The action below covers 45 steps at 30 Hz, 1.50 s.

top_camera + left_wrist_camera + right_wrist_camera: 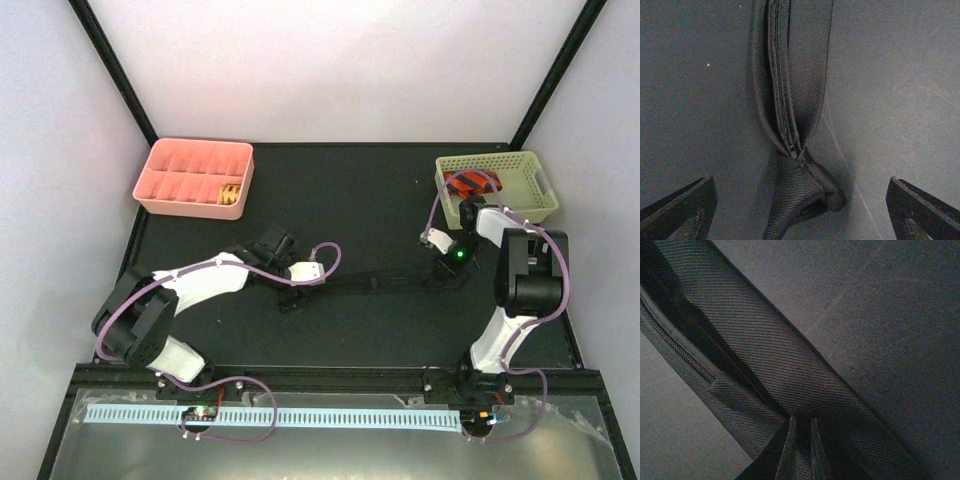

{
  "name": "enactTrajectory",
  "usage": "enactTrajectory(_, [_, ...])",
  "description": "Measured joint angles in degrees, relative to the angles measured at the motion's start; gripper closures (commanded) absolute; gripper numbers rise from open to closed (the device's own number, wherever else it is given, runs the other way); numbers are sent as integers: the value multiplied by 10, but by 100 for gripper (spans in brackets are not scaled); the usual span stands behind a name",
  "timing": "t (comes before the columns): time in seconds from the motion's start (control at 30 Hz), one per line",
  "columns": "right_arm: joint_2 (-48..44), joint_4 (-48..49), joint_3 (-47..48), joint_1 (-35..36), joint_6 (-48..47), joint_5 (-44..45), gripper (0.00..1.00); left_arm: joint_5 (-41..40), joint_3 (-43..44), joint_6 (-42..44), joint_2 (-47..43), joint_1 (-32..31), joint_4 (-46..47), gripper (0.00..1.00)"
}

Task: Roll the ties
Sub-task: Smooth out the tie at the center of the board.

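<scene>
Table (380, 200) of black matting hosts a tie-rolling job, with a pink tray (195, 143) of compartments at its far left corner. One front compartment of the pink tray holds a coiled yellow-orange tie (231, 194). Directly across the table to the right of the pink tray is a pale green basket (530, 207), and a red-and-black striped tie (470, 183) lies loose inside it.

Nearer the arms than the pink tray, the black tie (380, 280) lies flat on the mat. It runs as one long strip from a point below the tray's right corner toward the basket side.

At the strip's end closer to the pink tray, the left gripper (801, 200) hangs with its fingers (685, 210) spread wide on either side of the bunched, twisted tip, touching nothing. At the end farther from the pink tray, the right gripper (802, 445) has its jaws pressed together on the cloth, pinching the black tie.

The step in hand looks like securing both ends of the black tie before coiling it. The next move probably calls for the left fingers to drop and close on the crumpled tip. The right grip would need to keep the strip taut so that the roll starts straight.
</scene>
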Motion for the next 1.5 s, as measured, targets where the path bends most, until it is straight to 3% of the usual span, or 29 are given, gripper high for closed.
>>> enactTrajectory(0.13, [-15, 10, -7, 0, 9, 12, 76, -10, 0, 0, 0, 0, 2, 7])
enactTrajectory(0.37, [-113, 9, 25, 0, 48, -3, 48, -9, -1, 0, -7, 18, -9, 2])
enactTrajectory(0.47, [-166, 10, 64, 0, 68, -37, 44, 1, -2, 0, -31, 37, -13, 2])
enactTrajectory(0.77, [-214, 17, 109, 29, 188, -195, 56, 9, -14, 7, -38, 43, -11, 9])
enactTrajectory(1.07, [-166, 68, 14, 166, 305, -278, 71, 17, -14, 18, 13, 11, -7, 15])
enactTrajectory(1.2, [-130, 101, -21, 190, 344, -301, 75, 17, -3, 26, 35, 4, -14, 20])
enactTrajectory(1.5, [-76, 157, -53, 191, 398, -322, 83, 2, 66, 62, 105, -18, -42, 50])
